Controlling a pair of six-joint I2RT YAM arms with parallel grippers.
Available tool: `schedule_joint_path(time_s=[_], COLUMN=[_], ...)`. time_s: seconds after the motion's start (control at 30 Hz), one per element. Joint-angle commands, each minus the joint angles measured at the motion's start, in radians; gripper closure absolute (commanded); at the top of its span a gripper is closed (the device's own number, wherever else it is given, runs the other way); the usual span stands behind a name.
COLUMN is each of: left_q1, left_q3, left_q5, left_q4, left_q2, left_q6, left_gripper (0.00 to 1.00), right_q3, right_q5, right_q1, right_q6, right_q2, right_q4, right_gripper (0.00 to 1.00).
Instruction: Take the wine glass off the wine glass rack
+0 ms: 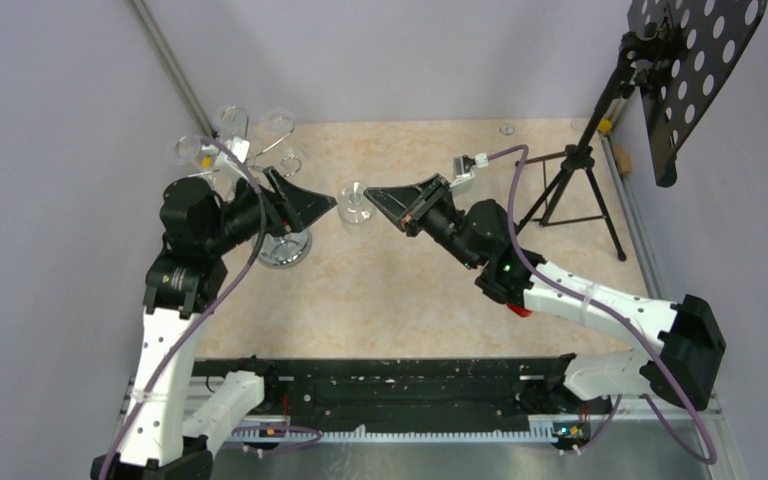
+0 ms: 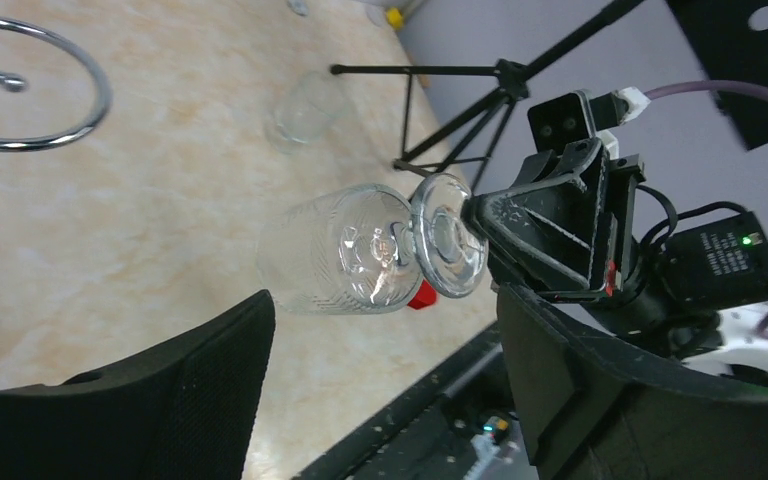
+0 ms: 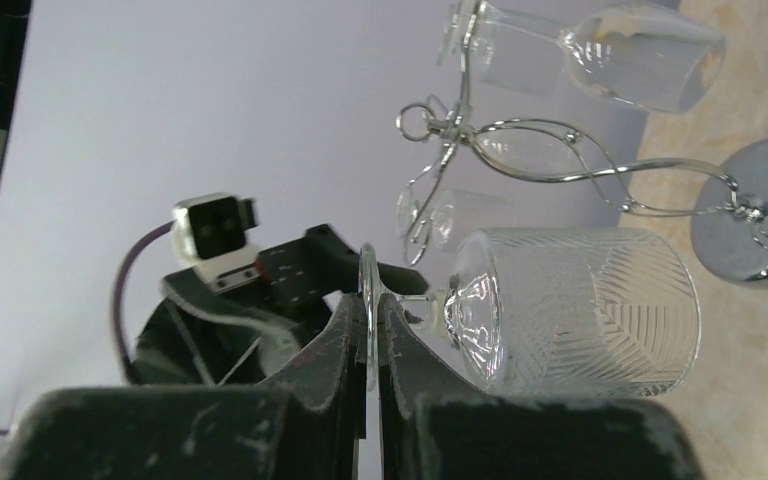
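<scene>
Top view: one wine glass (image 1: 355, 205) is off, held just right of the rack (image 1: 285, 250); three or four more hang there, count unsure. Left wrist view: left gripper (image 2: 390, 400) spread, empty, beside the bowl. Right wrist view: right gripper (image 3: 371, 330) clenched on the glass's foot; setting down remains.

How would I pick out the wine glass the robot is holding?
Start at the beige table and find its middle. There the wine glass sits between the left gripper and the right gripper, which pinches its foot. Other glasses hang on the chrome rack; only this one is gripped.
</scene>
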Motion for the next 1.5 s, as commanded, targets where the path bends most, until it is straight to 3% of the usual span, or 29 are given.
schedule_joint_path(time_s=[0.0, 0.23, 0.7, 0.83, 0.97, 1.0, 1.03, 1.17, 1.23, 1.3, 1.47], left_q1=[0.002, -0.008, -0.010, -0.009, -0.009, -0.009, -0.009, -0.008, -0.008, -0.008, -0.008], left_q3=[-0.040, -0.065, -0.111, -0.110, -0.104, -0.103, -0.102, -0.093, -0.081, -0.075, -0.085], left_q5=[0.179, 0.227, 0.302, 0.330, 0.345, 0.348, 0.348, 0.315, 0.294, 0.275, 0.254], left_q4=[0.241, 0.325, 0.391, 0.386, 0.369, 0.369, 0.373, 0.417, 0.440, 0.480, 0.671], left_q2=[0.027, 0.052, 0.062, 0.061, 0.071, 0.074, 0.076, 0.071, 0.073, 0.076, 0.090], left_q6=[-0.177, -0.275, -0.345, -0.326, -0.307, -0.307, -0.310, -0.349, -0.375, -0.414, -0.618], left_gripper=[0.22, 0.53, 0.67, 0.78, 0.99, 1.00, 1.00, 1.00, 1.00, 1.00, 1.00], right_q3=[-0.002, 0.029, 0.041, 0.036, 0.041, 0.045, 0.051, 0.050, 0.018, -0.021, -0.141], right_q5=[-0.042, -0.087, -0.147, -0.150, -0.163, -0.180, -0.190, -0.186, -0.134, -0.061, 0.067], right_q1=[-0.011, -0.014, -0.024, -0.028, -0.034, -0.035, -0.036, -0.048, -0.050, -0.053, -0.064], right_q6=[0.019, -0.001, 0.012, 0.014, 0.015, 0.013, 0.005, -0.061, -0.121, -0.174, -0.254], right_q2=[-0.067, -0.051, 0.047, 0.072, 0.094, 0.098, 0.101, 0.089, 0.054, -0.002, -0.115], right_q4=[0.190, 0.160, 0.230, 0.257, 0.267, 0.264, 0.255, 0.210, 0.204, 0.181, 0.213], right_gripper=[1.00, 1.00, 1.00, 1.00, 1.00, 1.00, 0.94, 0.47, 0.31, 0.23, 0.15])
